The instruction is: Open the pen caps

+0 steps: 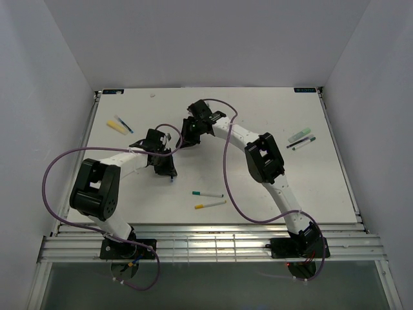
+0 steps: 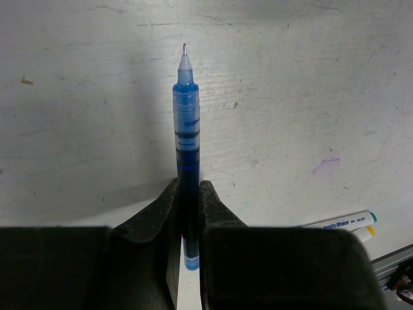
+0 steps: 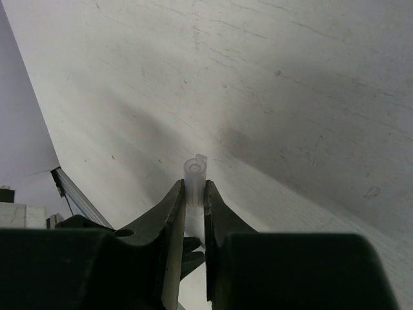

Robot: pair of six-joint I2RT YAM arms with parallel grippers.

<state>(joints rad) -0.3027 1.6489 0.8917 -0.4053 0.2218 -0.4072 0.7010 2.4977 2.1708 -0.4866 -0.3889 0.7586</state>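
Observation:
My left gripper (image 2: 188,194) is shut on a blue pen (image 2: 186,123). The pen is uncapped, and its bare metal tip (image 2: 184,48) points away over the table. My right gripper (image 3: 195,194) is shut on a small clear cap (image 3: 195,173), held above the table. In the top view the left gripper (image 1: 166,169) and the right gripper (image 1: 188,137) are close together at mid-table, a short way apart. A white pen with a green cap (image 1: 208,194) and a white pen with a yellow cap (image 1: 210,205) lie near the front.
A yellow highlighter with a dark pen beside it (image 1: 119,124) lies at the back left. A pale-green highlighter and slim dark pens (image 1: 301,139) lie at the right. The two white pens also show at the lower right of the left wrist view (image 2: 348,223).

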